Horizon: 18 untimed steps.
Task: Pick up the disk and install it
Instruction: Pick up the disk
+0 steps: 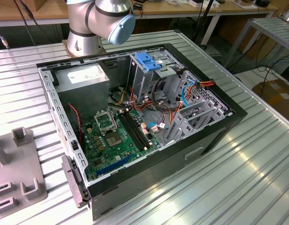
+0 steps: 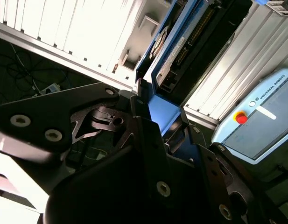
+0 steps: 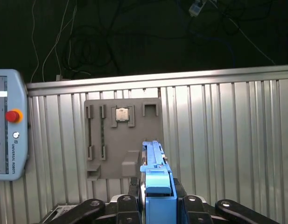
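Nearest, the disk (image 3: 155, 161) is clamped edge-on between the fingers (image 3: 180, 191), which are closed on its light-blue rail frame (image 3: 158, 181). It is judged stiff, fairly heavy and shock-sensitive, best held by those rails. Beyond, a grey fixture plate (image 3: 111, 149) lies on the desk (image 3: 228, 140).

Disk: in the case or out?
Out. The tool grips the disk, with ribbed table and grey fixture behind it.
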Tool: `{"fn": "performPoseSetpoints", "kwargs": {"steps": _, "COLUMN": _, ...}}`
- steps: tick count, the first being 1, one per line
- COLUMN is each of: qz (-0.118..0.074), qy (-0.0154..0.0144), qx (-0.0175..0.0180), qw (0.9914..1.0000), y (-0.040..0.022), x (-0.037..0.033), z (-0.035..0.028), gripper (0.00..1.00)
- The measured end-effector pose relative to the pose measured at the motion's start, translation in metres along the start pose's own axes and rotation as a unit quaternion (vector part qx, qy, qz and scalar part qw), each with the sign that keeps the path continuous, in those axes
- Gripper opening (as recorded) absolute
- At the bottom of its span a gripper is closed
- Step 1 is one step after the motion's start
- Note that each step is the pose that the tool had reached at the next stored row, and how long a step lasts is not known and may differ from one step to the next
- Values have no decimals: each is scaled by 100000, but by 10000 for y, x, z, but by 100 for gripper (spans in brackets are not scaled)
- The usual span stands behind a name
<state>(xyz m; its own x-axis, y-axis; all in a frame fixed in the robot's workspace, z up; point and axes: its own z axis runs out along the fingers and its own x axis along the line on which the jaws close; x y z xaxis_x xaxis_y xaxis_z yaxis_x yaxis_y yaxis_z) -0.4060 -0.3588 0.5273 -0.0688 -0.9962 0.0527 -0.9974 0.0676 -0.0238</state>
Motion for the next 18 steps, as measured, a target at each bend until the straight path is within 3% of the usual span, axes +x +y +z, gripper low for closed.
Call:
{"fn": "performPoseSetpoints", "kwargs": {"steps": 9, "qz": 0, "qy": -2, "qx": 3, "qw": 100000, "y": -132, "x": -9, "z": 3, "gripper": 37}}
{"fn": "performPoseSetpoints", "kwargs": {"steps": 12, "qz": 2, "qy": -3, "qx": 4, "qw": 100000, "y": -211, "x": -15, "z": 5, "gripper": 37}}
{"fn": "performPoseSetpoints", "kwargs": {"steps": 18, "qz": -1, "qy": -2, "qx": 2, "qw": 100000, "y": -308, "x": -21, "z": 6, "gripper": 37}}
